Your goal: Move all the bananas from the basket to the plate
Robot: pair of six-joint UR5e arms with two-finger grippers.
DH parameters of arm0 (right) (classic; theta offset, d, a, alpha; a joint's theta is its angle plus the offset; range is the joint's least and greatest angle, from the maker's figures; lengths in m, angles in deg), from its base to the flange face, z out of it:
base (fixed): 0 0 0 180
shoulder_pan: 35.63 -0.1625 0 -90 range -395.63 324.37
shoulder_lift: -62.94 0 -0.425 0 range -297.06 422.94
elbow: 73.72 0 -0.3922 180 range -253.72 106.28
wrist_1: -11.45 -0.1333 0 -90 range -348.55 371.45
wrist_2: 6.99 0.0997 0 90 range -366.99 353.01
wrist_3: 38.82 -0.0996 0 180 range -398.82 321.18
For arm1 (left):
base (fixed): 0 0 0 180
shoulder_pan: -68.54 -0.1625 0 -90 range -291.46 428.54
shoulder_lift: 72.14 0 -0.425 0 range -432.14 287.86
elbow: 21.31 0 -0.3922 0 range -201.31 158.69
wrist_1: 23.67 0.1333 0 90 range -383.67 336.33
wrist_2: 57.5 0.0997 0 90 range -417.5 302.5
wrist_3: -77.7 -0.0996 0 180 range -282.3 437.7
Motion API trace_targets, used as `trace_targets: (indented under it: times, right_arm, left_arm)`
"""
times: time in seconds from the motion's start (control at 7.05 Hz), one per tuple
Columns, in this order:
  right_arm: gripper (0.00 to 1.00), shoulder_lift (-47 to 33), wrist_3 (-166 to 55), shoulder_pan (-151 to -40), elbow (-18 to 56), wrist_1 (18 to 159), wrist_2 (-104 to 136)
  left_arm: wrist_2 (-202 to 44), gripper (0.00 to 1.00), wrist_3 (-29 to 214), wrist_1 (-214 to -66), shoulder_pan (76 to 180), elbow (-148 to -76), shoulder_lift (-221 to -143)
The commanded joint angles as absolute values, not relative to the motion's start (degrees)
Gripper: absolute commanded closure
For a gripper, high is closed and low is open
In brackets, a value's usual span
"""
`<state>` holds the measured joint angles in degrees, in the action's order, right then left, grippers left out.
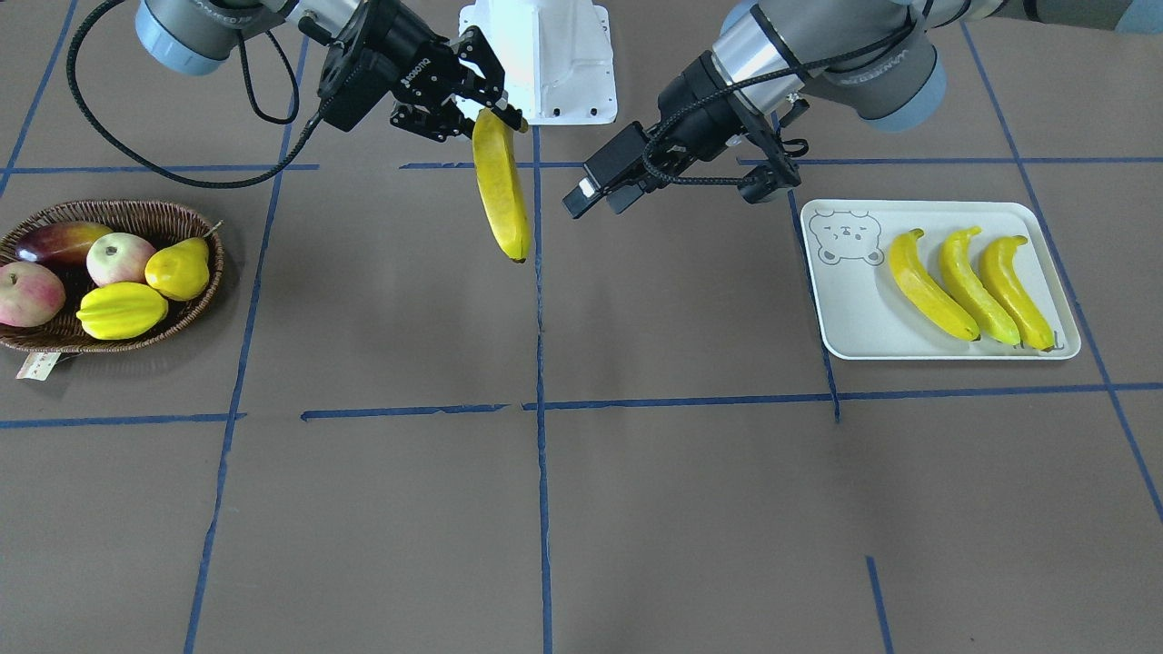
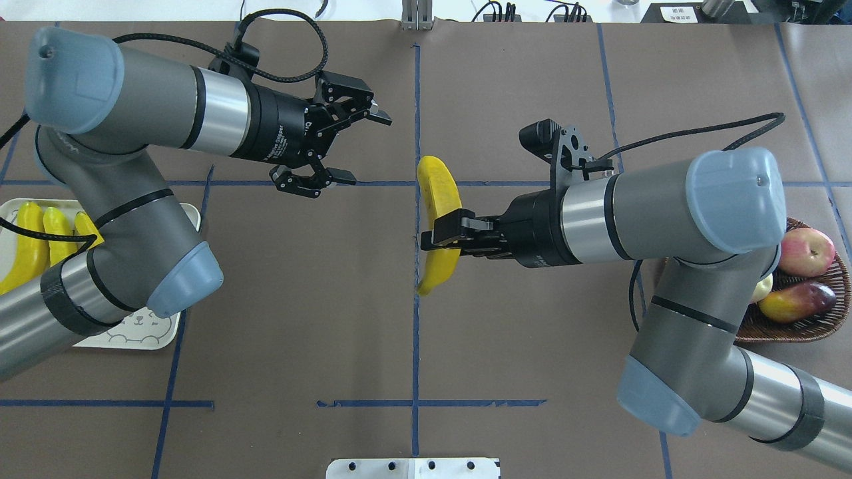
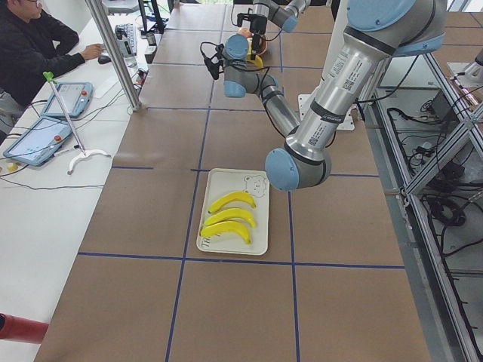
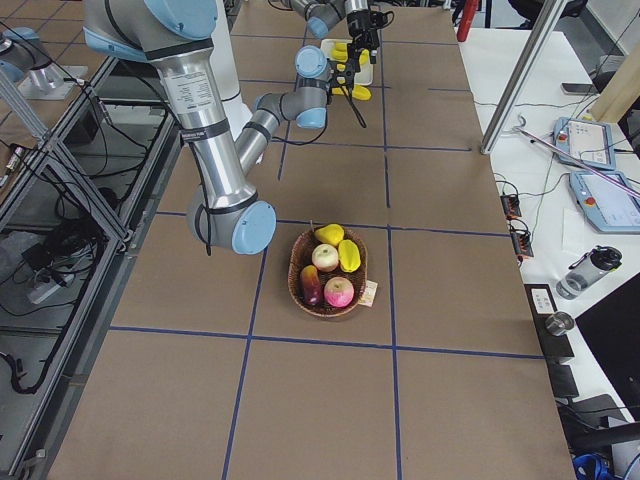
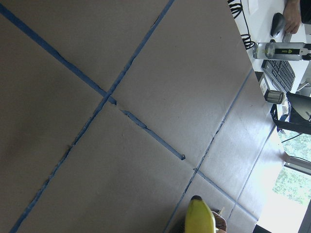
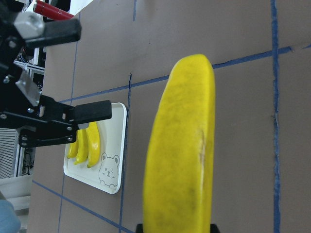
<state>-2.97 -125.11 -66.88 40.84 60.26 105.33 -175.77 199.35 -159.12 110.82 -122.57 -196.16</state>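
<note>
Over mid-surface (image 2: 532, 86) | R gripper (image 2: 436, 241) clamps banana (image 2: 439, 189), long axis fore-aft | L gripper (image 2: 363, 150) wide, near its far free end | plate (image 2: 133, 336) on L side

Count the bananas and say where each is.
4 bananas. Three lie side by side on the plate; the fourth hangs from the right gripper above mid-table. None shows in the basket.
</note>
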Motion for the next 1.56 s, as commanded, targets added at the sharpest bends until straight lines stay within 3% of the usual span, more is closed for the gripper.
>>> trace_targets:
  times: [0.0,0.57,0.71,0.85,0.99,1.14,1.28,1.42]
  right_arm:
    - [0.99,-1.8,-125.2,-65.6,40.9,60.5,103.9]
    - [0.99,-1.7,-125.3,-65.6,40.9,60.5,103.6]
    - [0.99,-1.8,-125.3,-65.7,40.9,60.5,103.7]
    - [0.98,-2.1,-125.2,-65.7,40.9,60.5,103.8]
    - [0.95,-2.2,-125.2,-65.9,41.0,60.5,104.1]
    - [0.16,-2.5,-125.3,-65.9,41.5,60.8,104.3]
    - [0.0,-2.7,-125.6,-66.0,42.1,61.5,104.2]
    - [0.0,-2.7,-125.6,-66.0,42.4,61.6,104.3]
  left_arm:
    - [-173.1,0.0,199.6,-159.1,107.9,-121.1,-198.6]
    - [-171.7,0.02,199.6,-159.0,103.1,-121.2,-198.6]
    - [-171.6,0.23,199.9,-158.7,103.1,-121.8,-198.7]
    - [-171.7,0.76,202.1,-159.3,103.2,-121.9,-198.4]
    - [-171.7,1.0,201.7,-159.3,103.2,-122.0,-198.3]
    - [-171.7,1.0,201.7,-159.3,103.8,-121.9,-198.2]
    - [-171.7,1.0,201.7,-159.2,104.0,-121.9,-198.2]
    - [-171.8,1.0,201.6,-159.2,104.1,-121.9,-198.2]
